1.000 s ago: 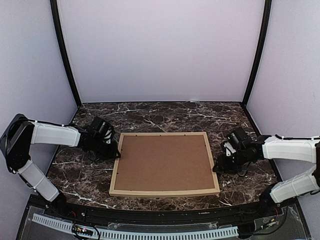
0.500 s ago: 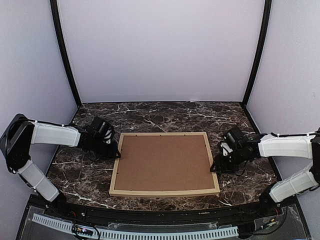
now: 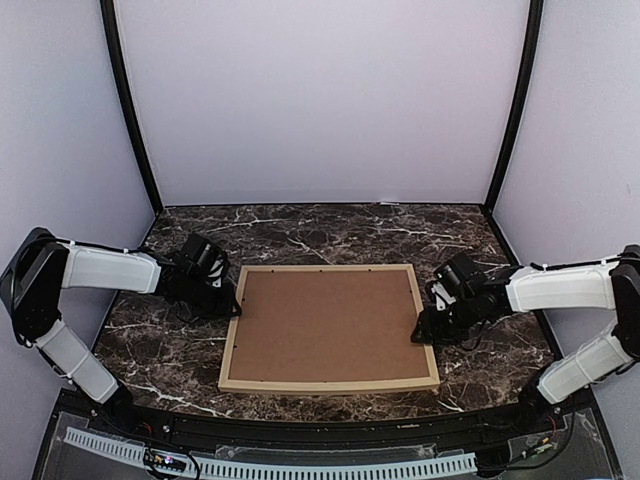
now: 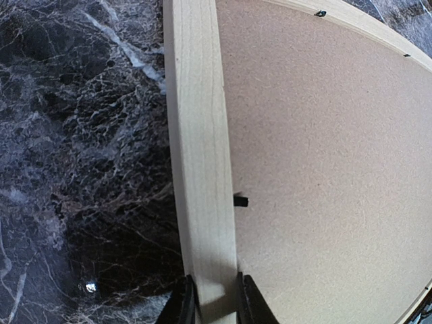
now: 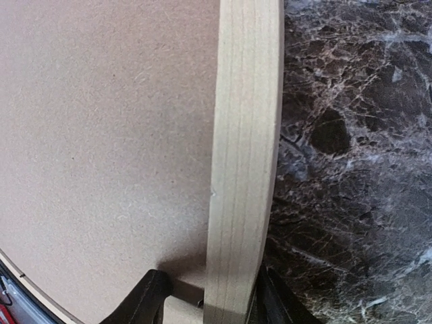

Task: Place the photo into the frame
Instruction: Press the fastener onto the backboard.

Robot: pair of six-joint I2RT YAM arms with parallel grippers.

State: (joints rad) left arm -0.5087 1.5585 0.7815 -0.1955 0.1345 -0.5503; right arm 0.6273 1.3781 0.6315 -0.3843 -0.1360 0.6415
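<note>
Jaws of left gripper (image 4: 216,305) clamp the frame (image 4: 197,135); right gripper (image 5: 210,298) open, straddling its opposite rail

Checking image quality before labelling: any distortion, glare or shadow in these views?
Left wrist: the frame rail bows from lens distortion, with a glint on the table. Right wrist: same bowing, shadow on the backing board near the jaws. Top external: evenly lit, sharp.

A robotics test cell, by every sign a laboratory: a white-and-black left arm (image 3: 100,270) and its twin, the right arm (image 3: 560,290), are mounted at the near edge of a dark marble-patterned table (image 3: 330,225). Plain pale lilac panels (image 3: 320,100) on black posts (image 3: 128,110) box the bench in, and a white ribbed cable track (image 3: 300,468) runs along the front.
</note>
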